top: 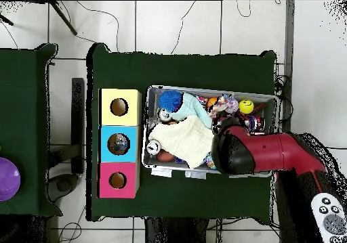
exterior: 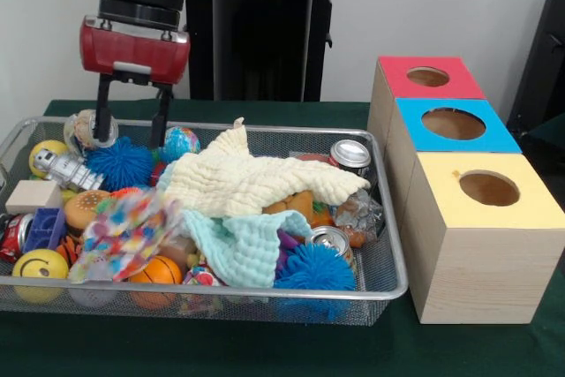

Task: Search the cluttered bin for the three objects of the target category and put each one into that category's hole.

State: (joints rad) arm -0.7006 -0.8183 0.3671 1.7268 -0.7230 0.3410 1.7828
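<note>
A: Gripper [exterior: 132,125]?
B: Hanging over the bin's [exterior: 388,218] far left corner, fingers [exterior: 103,112] spread, pinching nothing. Tips well above the rim, some way over a blue spiky ball [exterior: 119,163] and next to a globe ball [exterior: 181,141].

A: Boxes?
B: Three in a row right of the bin, touching one another: red top [exterior: 426,77] farthest, blue [exterior: 455,124] in the middle, yellow [exterior: 490,189] nearest. One round hole in each.

A: In the bin?
B: Heaped. Cream cloth [exterior: 252,178] spread over the middle, mint cloth [exterior: 243,245] below it. Cans [exterior: 350,155] at the right side, one more [exterior: 334,241] nearer the front. Second blue spiky ball [exterior: 315,269] at the front right. Smiley ball [exterior: 40,265], basketball [exterior: 157,271], speckled cloth [exterior: 128,231], burger toy [exterior: 86,207] and wooden block [exterior: 33,196] on the left.

A: Target category?
B: Cannot tell from here.

A: From overhead?
B: Red arm [top: 271,152] covering the bin's corner, gripper hidden beneath.
</note>
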